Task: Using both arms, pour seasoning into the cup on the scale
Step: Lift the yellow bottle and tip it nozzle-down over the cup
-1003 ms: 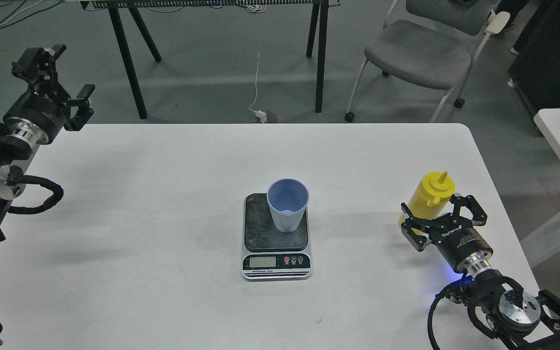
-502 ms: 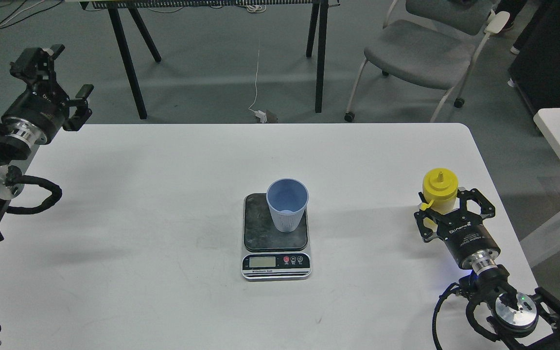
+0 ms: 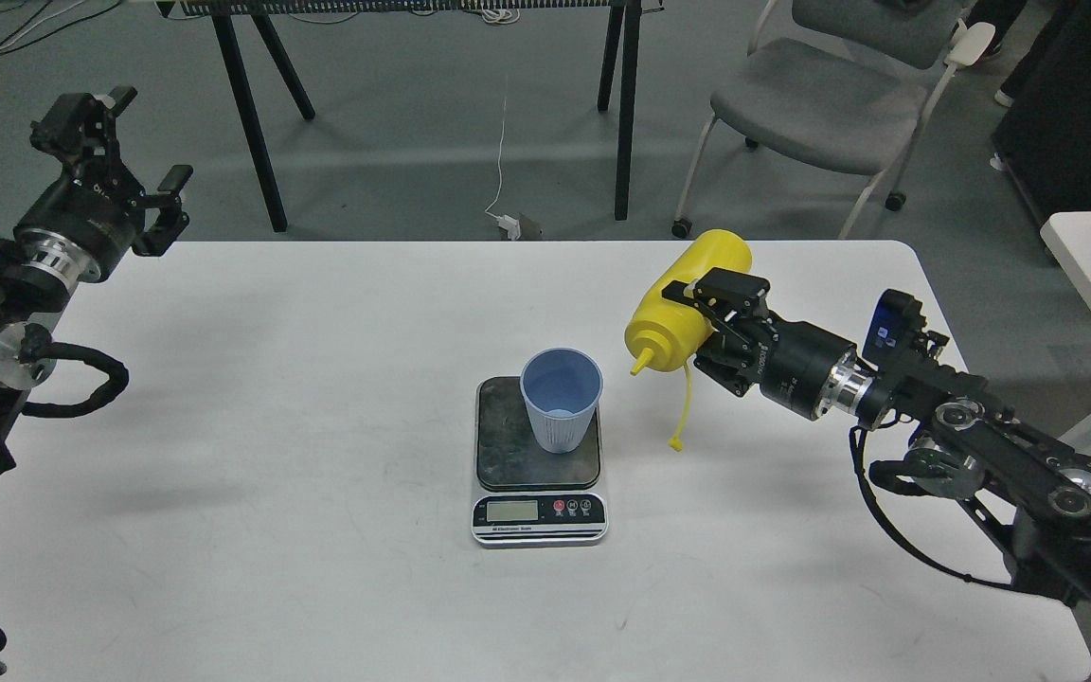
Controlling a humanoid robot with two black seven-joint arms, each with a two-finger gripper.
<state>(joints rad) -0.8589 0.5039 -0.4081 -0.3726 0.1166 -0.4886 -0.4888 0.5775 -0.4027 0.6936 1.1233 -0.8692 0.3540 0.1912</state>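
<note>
- Head view: the white tabletop (image 3: 318,587) carries the scale (image 3: 538,459) near its middle, with the light blue cup (image 3: 561,398) standing upright on the dark platform, mouth up; bare tabletop lies all around them.
- Behind the tabletop, on the grey floor, stand the black legs of another table (image 3: 252,123), a grey chair (image 3: 815,109) on casters, and a white cable (image 3: 502,142) running down to a plug.
- The scale's display and its red and black buttons face the near edge; the print beneath the display is too small to read. White lettering on the right tool's body cannot be read either.
- The right tool (image 3: 711,317) is pinching the yellow seasoning bottle (image 3: 683,303) around its body, holding it off the tabletop, just right of the cup and a little higher than its rim.
- The bottle's long axis slants from upper right to lower left, nozzle pointing down-left toward the cup but not over it; a yellow cap strap dangles below.
- The left tool (image 3: 119,147) hangs spread apart, holding nothing, at the far left edge, well apart from the scale.
</note>
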